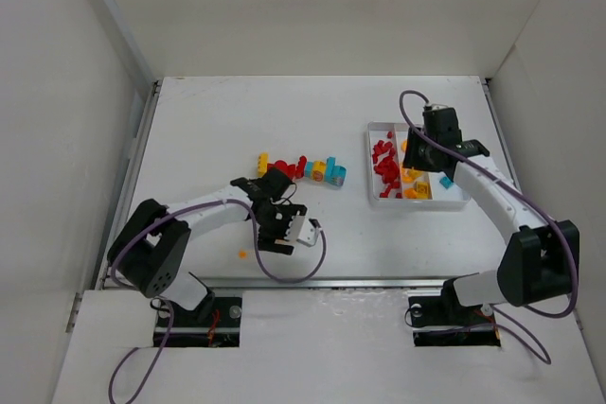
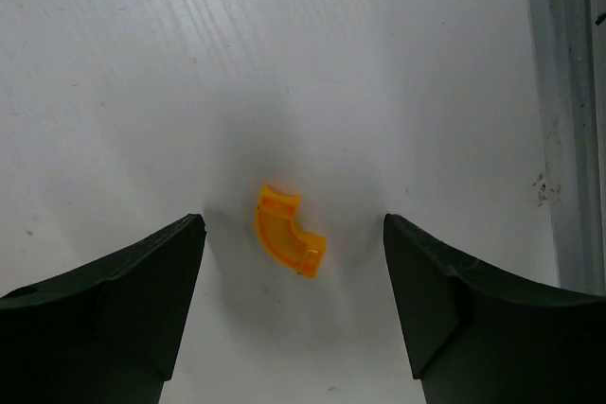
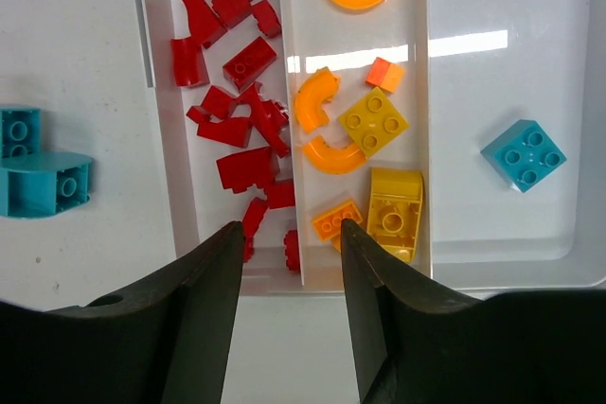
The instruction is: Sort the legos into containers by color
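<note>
Status: roughly two-thirds done, by my guess.

Left: left end effector (image 2: 294, 224) is spread wide with nothing in it. Its fingers sit either side of one orange curve (image 2: 288, 234) lying flat on the desk (image 2: 284, 44), not touching it. That piece is near the desk's front edge, with another small orange piece to its left. It looks like the next pick and belongs in the middle slot.

Centre: a loose row (image 1: 303, 169) on the desk, unsorted. Yellow at its left end, then red, then orange-yellow, then a cyan pair (image 3: 43, 172) at its right end. The pair is touching and lies near the tray's left side. Some of the others look joined, but I can't tell which from above.

Right: tray (image 1: 383, 125) with three slots side by side.
- Red slot (image 3: 189, 201) is well filled, reds only.
- Orange slot (image 3: 314, 33) holds a handful of orange and yellow pieces, curves included, no strays.
- Cyan slot (image 3: 473, 224) has a single cyan brick (image 3: 524, 155) as far as I can see. Its far end is outside the wrist view.

Right end effector (image 3: 289, 234) hovers over the tray, about over the divider between the red and orange slots. Fingers are partly spread, the gap is empty, and it holds nothing.

To do: the orange curve, the other small orange piece to its left, plus the whole row. Nothing is visibly in a wrong slot.
</note>
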Robot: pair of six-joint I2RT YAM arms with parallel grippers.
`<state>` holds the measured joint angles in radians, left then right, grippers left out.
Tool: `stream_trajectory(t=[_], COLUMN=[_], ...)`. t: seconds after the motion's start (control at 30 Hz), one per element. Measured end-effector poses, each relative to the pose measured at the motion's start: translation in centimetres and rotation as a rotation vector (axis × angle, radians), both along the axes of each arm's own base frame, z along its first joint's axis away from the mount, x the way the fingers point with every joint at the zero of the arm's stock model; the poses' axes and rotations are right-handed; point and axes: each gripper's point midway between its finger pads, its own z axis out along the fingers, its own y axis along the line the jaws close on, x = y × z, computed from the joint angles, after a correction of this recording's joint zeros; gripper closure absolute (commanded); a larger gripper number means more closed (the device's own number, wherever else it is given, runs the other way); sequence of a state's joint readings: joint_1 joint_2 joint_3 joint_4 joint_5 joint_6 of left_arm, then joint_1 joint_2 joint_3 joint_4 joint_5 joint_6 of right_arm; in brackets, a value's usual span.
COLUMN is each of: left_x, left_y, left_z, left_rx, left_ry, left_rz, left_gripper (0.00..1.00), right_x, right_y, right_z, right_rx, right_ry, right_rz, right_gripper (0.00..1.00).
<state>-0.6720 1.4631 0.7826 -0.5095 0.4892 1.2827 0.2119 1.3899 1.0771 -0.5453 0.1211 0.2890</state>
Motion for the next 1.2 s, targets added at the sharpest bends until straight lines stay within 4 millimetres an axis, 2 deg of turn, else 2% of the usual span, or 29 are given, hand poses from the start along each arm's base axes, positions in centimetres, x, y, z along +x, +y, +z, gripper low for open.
stream_trajectory(t=[0.07,0.1,0.2,0.23,0.37,0.6,0.7,0.73,0.8,0.9,0.97,1.03,1.07,1.13,1.2], left_x=[-0.1,-0.2,0.6,0.8,1.3,1.5,2.6,3.5,6.6,12.7,15.9,17.6,18.1,18.4,18.2], left_y=[-0.1,-0.2,-0.5,-0.6,-0.5,-0.6,-0.8,-1.3,-3.3,-6.6,-7.7,-8.2,-8.4,-8.9,-9.6], left_z=[-0.5,-0.7,-0.7,-0.7,-0.8,-0.7,0.2,1.1,4.5,12.5,17.8,21.6,23.0,24.8,25.8], left_rx=[0.025,0.037,0.049,0.051,0.063,0.068,0.057,0.031,-0.072,-0.327,-0.487,-0.593,-0.63,-0.67,-0.691], left_ry=[0.034,0.049,0.052,0.05,0.039,0.037,0.079,0.092,0.124,0.127,0.136,0.166,0.18,0.214,0.245], left_rz=[0.029,0.048,0.094,0.107,0.148,0.174,0.266,0.308,0.442,0.657,0.795,0.908,0.956,1.031,1.094], left_gripper=[0.36,0.44,0.55,0.68,1.0,1.0,1.0,1.0,1.0,1.0,1.0,1.0,1.0,1.0,1.0], right_x=[-0.2,-0.4,-1.0,-1.0,-1.1,-0.9,-0.8,-0.9,-1.3,-2.3,-4.0,-5.6,-6.3,-7.5,-7.9], right_y=[0.0,-0.1,-0.2,-0.2,-0.3,-0.2,0.4,0.8,1.7,3.7,5.5,7.4,8.2,10.0,12.0], right_z=[0.0,0.0,-0.2,-0.2,0.2,1.0,2.1,2.7,4.6,9.1,12.2,15.2,16.0,17.5,17.9], right_rx=[0.002,0.003,0.0,0.001,0.001,0.008,0.035,0.047,0.074,0.124,0.17,0.23,0.252,0.296,0.325], right_ry=[-0.001,-0.002,0.006,0.006,-0.004,-0.023,-0.05,-0.066,-0.126,-0.299,-0.424,-0.553,-0.591,-0.649,-0.669], right_rz=[-0.002,-0.002,-0.003,-0.003,-0.003,0.0,0.02,0.034,0.074,0.163,0.241,0.32,0.35,0.413,0.465], right_gripper=[0.49,0.49,0.49,0.49,0.49,0.49,0.49,0.49,0.49,0.48,0.48,0.48,0.48,0.48,0.48])
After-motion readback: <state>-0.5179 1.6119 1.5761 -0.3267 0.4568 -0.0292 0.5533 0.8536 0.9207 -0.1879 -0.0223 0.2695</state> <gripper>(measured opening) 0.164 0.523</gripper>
